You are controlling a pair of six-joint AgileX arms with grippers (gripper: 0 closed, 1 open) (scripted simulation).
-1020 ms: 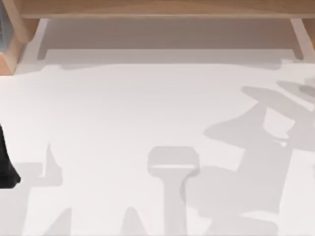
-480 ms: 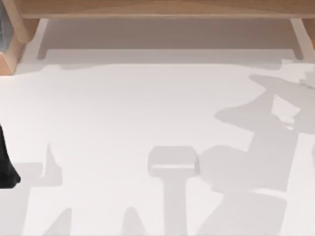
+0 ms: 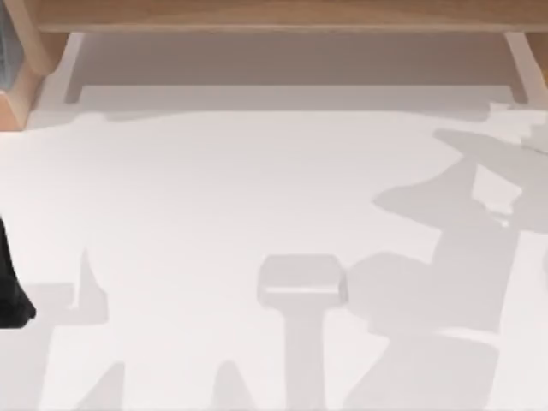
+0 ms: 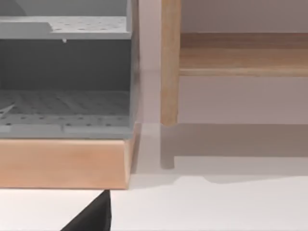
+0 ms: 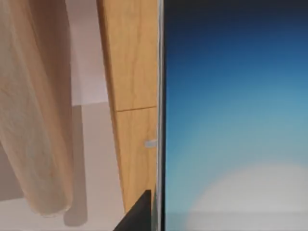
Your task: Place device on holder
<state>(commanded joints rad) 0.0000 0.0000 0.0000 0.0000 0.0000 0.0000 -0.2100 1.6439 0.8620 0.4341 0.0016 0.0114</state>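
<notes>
Evidently the carrying step is in hand: the device sits very close to the right wrist camera, blue screen glowing with a pale centre, a slim silvery edge running along it, and light wooden framing behind. It looks lifted off the table, probably gripped by the right arm, though the right gripper's fingers are hidden and I cannot tell whether they are clamped on it. From above, the white table carries arm-shaped shadows at its right side and a pale grey, holder-like shape near the front centre; whether that is the holder itself or just a shadow is unclear. Next, the phone needs bringing over the holder and lowering squarely. My left arm is parked at the table's left edge, facing a grey perforated rack; its claw state I cannot tell
</notes>
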